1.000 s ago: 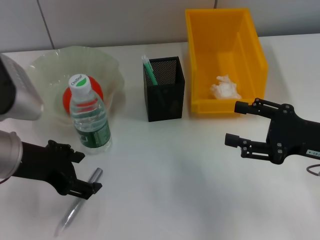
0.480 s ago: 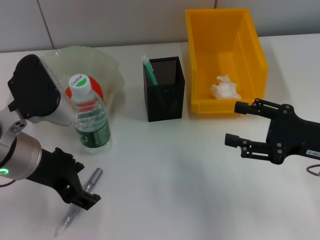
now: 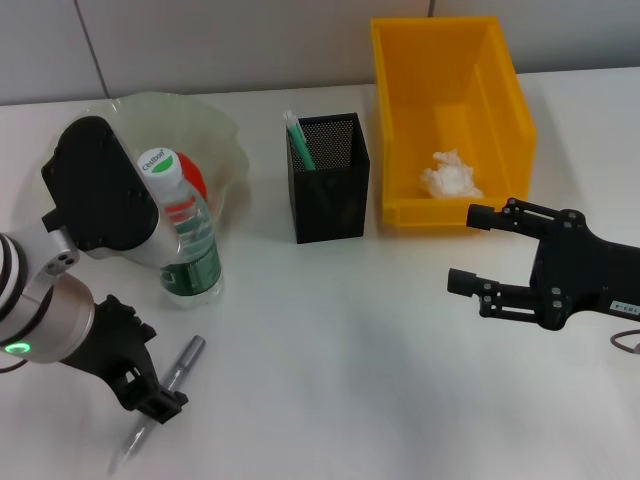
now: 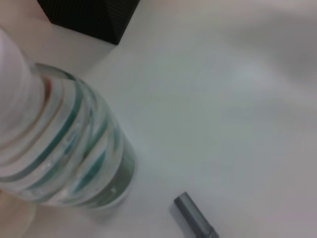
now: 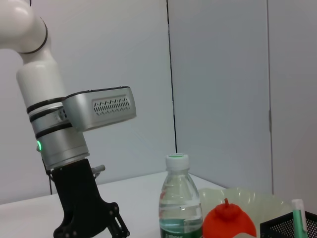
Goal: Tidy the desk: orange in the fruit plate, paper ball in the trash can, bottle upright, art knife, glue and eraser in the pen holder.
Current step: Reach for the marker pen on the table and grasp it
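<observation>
Head view showed the left claw [image 3: 150, 395] low over the knife [image 3: 160, 400], which lay on the counter [image 3: 340, 340] near the upright bottle [image 3: 183, 240]; it was open, not gripping. Best to grasp mid-shaft. The right claw [image 3: 478, 250] hung open.

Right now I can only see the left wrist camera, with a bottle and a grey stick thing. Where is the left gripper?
Observer: The left gripper is down over the art knife, on the table in front of the upright bottle.
Operator: Is the orange put away?
Observer: Yes, the orange sits in the fruit plate, behind the bottle.
Operator: And the paper ball?
Observer: The paper ball lies in the yellow trash can, with the right gripper hanging open in front of it.
</observation>
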### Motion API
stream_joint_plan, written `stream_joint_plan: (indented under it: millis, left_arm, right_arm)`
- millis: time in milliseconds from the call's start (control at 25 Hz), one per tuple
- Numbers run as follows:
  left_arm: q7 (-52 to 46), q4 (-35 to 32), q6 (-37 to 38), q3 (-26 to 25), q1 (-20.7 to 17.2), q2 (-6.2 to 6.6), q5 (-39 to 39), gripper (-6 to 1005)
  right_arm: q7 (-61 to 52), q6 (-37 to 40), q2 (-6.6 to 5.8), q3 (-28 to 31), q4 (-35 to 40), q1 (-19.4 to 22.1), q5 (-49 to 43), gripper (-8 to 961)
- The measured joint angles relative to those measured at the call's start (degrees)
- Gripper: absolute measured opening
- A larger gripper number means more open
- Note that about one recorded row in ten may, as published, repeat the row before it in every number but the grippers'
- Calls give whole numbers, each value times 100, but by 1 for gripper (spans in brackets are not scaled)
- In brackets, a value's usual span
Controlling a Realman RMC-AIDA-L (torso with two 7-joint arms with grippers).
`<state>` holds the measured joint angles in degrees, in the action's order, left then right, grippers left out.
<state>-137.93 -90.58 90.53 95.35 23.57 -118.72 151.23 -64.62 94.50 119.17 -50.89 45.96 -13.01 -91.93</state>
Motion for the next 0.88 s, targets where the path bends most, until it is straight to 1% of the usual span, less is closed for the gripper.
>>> stream_joint_plan:
  millis: [120,440,880]
  left_arm:
    - [-89,-6,69,85,29,-2,22,860]
    - [-497,-71,161,576,123,-2,304,860]
    - [-627,-96,248,668,168,-11,314,859]
  right_arm:
    - [0,31,1,10,-6,5,0,784]
    - [0,49,-3,-23,-62,2,0,785]
    - [6,35,-8,-45,-62,0,0,784]
